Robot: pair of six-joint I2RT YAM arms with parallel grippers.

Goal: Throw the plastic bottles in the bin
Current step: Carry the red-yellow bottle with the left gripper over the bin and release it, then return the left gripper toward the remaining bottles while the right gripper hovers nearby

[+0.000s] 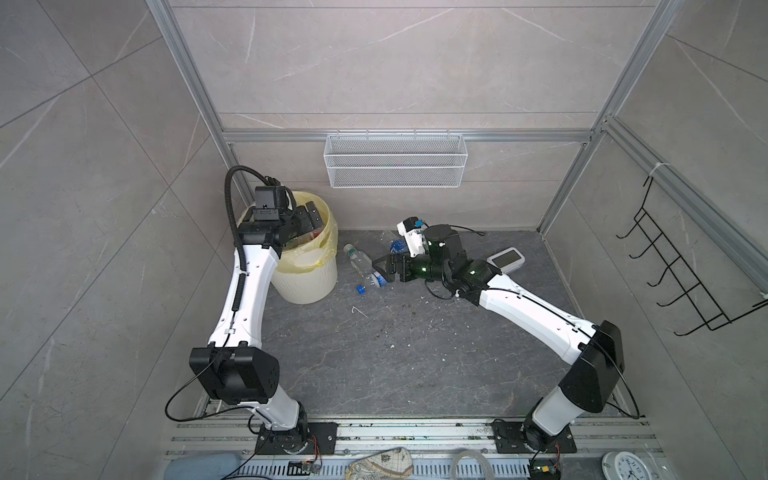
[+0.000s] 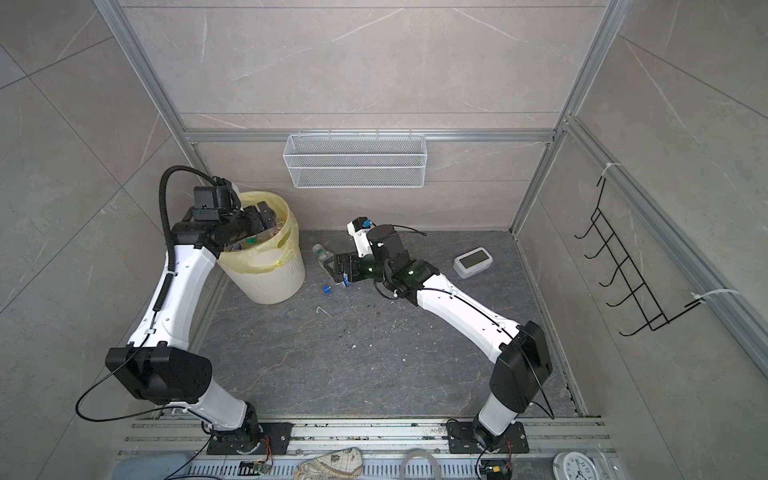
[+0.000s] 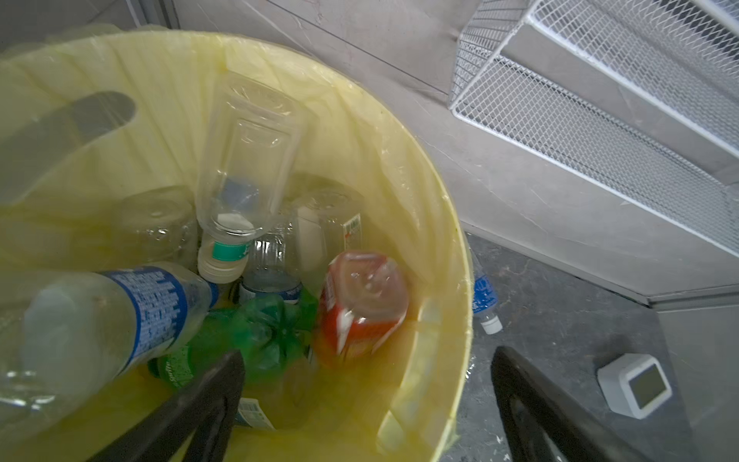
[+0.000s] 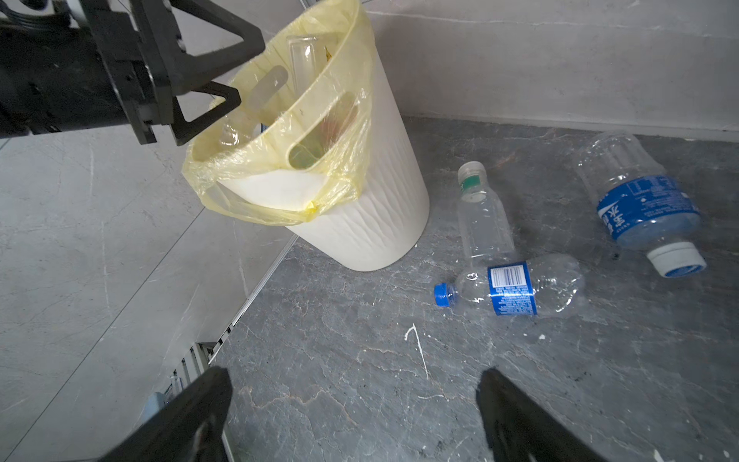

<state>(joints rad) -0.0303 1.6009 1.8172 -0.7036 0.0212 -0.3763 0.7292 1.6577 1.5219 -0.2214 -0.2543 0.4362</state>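
The bin [image 1: 309, 282] [image 2: 272, 286] is cream-white with a yellow bag and stands at the back left. My left gripper [image 1: 311, 217] [image 2: 265, 218] [image 3: 368, 372] hangs open over its mouth, nothing between the fingers. Inside lie several plastic bottles: a blurred orange-red one [image 3: 362, 304], a crumpled green one [image 3: 264, 332], clear ones [image 3: 248, 160]. On the floor right of the bin lie a clear bottle [image 1: 358, 257] [image 4: 482, 216], a blue-capped one [image 1: 368, 284] [image 4: 516, 288] and a blue-labelled one [image 4: 644, 204]. My right gripper [image 1: 384, 268] [image 2: 332, 266] [image 4: 356, 396] is open and empty just above them.
A white digital clock [image 1: 506, 259] [image 2: 473, 262] [image 3: 636, 386] lies on the floor behind the right arm. A white wire mesh basket [image 1: 395, 160] hangs on the back wall and a black wire rack [image 1: 681, 270] on the right wall. Walls enclose the floor closely.
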